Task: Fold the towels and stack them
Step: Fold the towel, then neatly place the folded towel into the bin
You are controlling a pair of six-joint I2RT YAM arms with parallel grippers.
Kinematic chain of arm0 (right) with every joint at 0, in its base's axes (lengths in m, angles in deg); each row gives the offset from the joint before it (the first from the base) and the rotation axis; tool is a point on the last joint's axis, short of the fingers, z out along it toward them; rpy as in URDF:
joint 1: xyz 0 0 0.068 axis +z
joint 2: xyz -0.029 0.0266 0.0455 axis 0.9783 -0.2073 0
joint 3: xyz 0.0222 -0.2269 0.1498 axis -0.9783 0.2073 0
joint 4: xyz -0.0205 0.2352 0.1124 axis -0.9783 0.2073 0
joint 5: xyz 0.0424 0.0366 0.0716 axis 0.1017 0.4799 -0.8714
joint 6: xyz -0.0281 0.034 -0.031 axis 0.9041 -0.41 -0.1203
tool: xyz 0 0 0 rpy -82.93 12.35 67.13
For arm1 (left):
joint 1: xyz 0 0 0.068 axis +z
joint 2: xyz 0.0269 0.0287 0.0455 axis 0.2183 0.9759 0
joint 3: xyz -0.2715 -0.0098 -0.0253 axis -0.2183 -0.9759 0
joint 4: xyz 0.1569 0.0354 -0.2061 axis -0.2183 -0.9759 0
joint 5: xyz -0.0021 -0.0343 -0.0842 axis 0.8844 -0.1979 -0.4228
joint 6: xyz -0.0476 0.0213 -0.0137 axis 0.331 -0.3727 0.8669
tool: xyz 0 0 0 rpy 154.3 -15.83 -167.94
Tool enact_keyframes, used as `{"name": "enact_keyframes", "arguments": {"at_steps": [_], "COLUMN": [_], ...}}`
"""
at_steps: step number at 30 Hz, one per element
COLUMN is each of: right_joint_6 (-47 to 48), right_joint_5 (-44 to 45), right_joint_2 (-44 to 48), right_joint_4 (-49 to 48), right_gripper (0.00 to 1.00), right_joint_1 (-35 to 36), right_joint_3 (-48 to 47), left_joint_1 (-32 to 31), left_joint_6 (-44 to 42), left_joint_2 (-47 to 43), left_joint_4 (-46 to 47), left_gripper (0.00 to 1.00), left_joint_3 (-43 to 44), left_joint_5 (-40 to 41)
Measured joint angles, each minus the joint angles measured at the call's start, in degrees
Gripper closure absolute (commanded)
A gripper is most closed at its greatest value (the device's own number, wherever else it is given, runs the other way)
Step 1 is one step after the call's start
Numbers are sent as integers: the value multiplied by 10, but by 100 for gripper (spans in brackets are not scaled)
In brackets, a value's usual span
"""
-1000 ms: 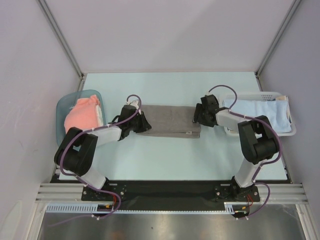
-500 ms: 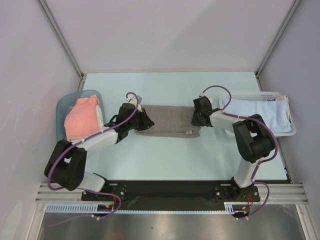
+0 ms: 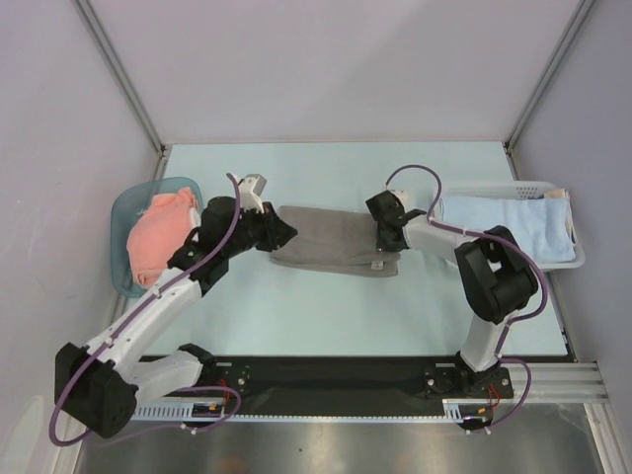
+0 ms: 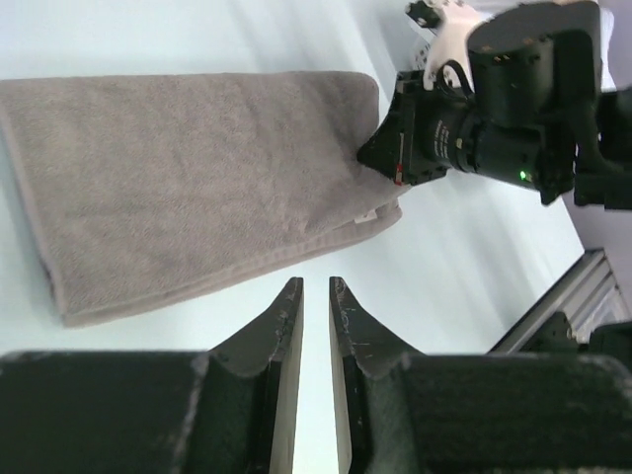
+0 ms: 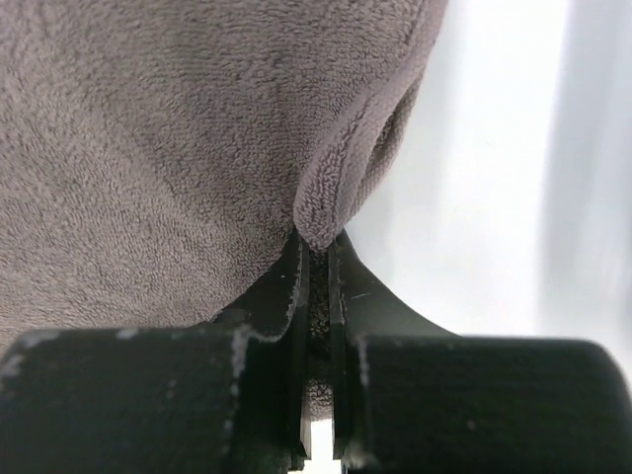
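A folded grey towel [image 3: 331, 240] lies skewed on the table's middle, its small white label [image 3: 377, 264] at the near right corner. My right gripper [image 3: 385, 237] is shut on the grey towel's right edge. In the right wrist view a fold of the grey towel [image 5: 148, 128] is pinched between the jaws of the right gripper [image 5: 318, 242]. My left gripper [image 3: 284, 235] hovers high above the towel's left end. In the left wrist view the left gripper [image 4: 316, 284] shows a narrow gap with nothing in it, short of the grey towel [image 4: 197, 168].
A salmon-pink towel [image 3: 158, 237] sits in a translucent blue tub [image 3: 120, 212] at the left edge. A light blue towel [image 3: 504, 219] lies in a white lattice basket [image 3: 578, 259] at the right. Metal rails run along the near edge.
The right gripper has closed on the towel's right edge. The left arm has stretched out and its gripper has risen high above the towel's left end. The towel now lies skewed.
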Motion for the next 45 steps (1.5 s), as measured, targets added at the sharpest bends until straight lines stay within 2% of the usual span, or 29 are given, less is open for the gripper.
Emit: {"name": "enact_keyframes", "arguments": {"at_steps": [9,15,22,30,35,40,45], "right_joint_6": [61,110,179,232,240,234,238], "right_joint_5": [131,211,236,225,224,202,178], "right_joint_2": [65,125,183,242,263,289,291], "right_joint_4": [150,212,227,216,188,131,93], "right_gripper": [100,100,100,100,100,100,100], "right_joint_1": [56,40,-43,-164,-243,-338,-395], "right_joint_3": [-48,-80,-87,-87,-85,-42,-24], "left_joint_1": [-1,-1,-1,-7,-30,-36,-37], "left_joint_6": [-49,-79,-99,-117,-117,-117,-117], "left_joint_2": [-94,-154,-209,-275,-304,-320,-321], "left_joint_4": [-65,-101,-124,-157,-158,-160,-162], "left_gripper": [79,79,79,75,72,73,73], "left_joint_3": [-24,-32,-72,-88,-96,-99,-99], "left_joint_5": [-33,-50,-73,-74,-67,-60,-53]}}
